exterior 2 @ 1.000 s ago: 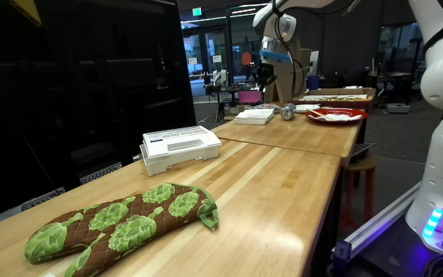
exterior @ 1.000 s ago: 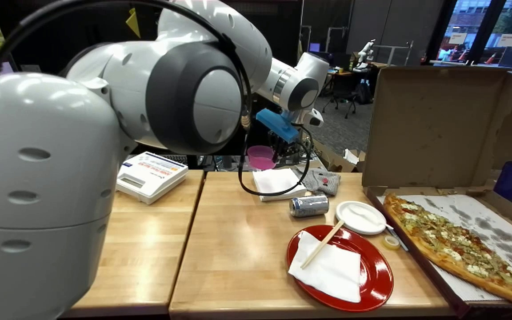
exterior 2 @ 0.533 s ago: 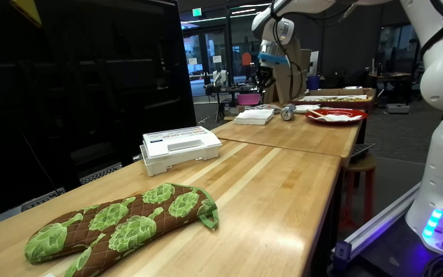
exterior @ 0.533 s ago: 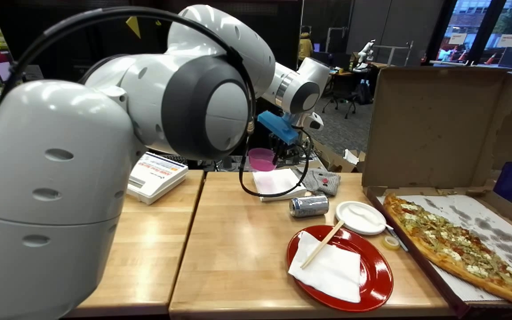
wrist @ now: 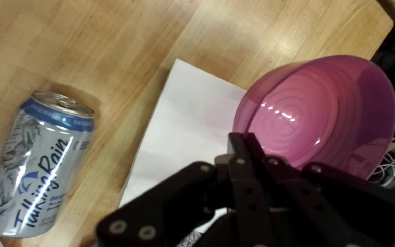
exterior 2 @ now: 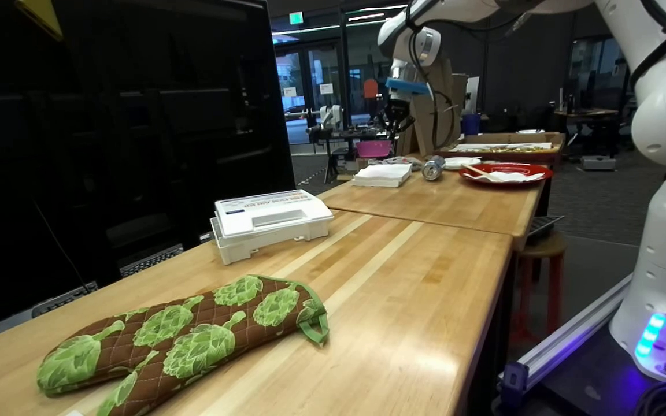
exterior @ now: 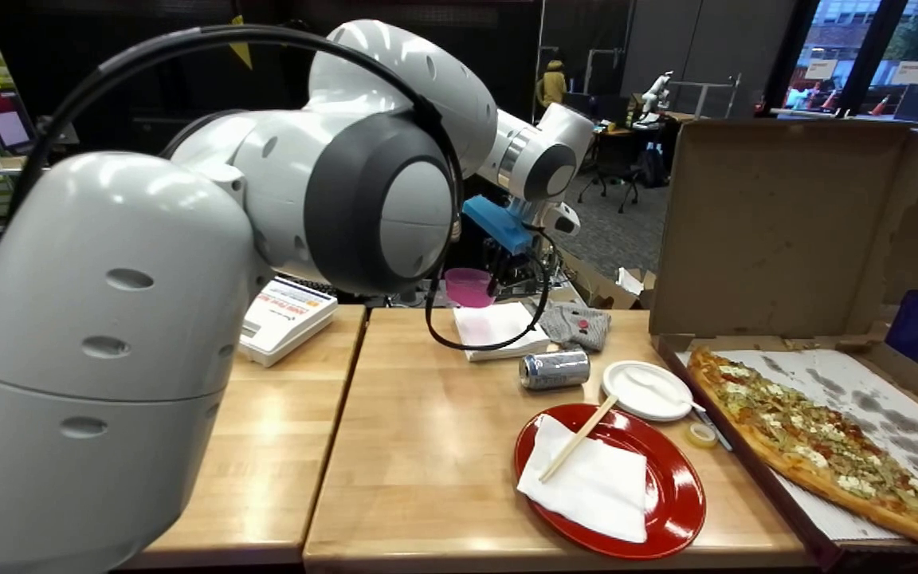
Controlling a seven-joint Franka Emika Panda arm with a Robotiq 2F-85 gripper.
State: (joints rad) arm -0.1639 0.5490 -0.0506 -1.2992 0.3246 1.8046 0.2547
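Gripper (wrist: 242, 136) pinching bowl (wrist: 315, 111) by rim, right of wrist frame; lift looks done, not yet set down, paper (wrist: 187, 127) beneath at centre.

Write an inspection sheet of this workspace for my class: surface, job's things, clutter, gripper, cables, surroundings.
Surface: wooden tabletops, side by side.
Job's things: pink bowl, raised, overlapping the white stack in the wrist view.
Clutter: can on its side, red plate with napkin, open pizza box with pizza, oven mitt, first-aid kit.
Gripper: shut on the pink bowl's rim.
Cables: black cable hanging in a loop near the pink bowl.
Surroundings: second robot arm, person in background.
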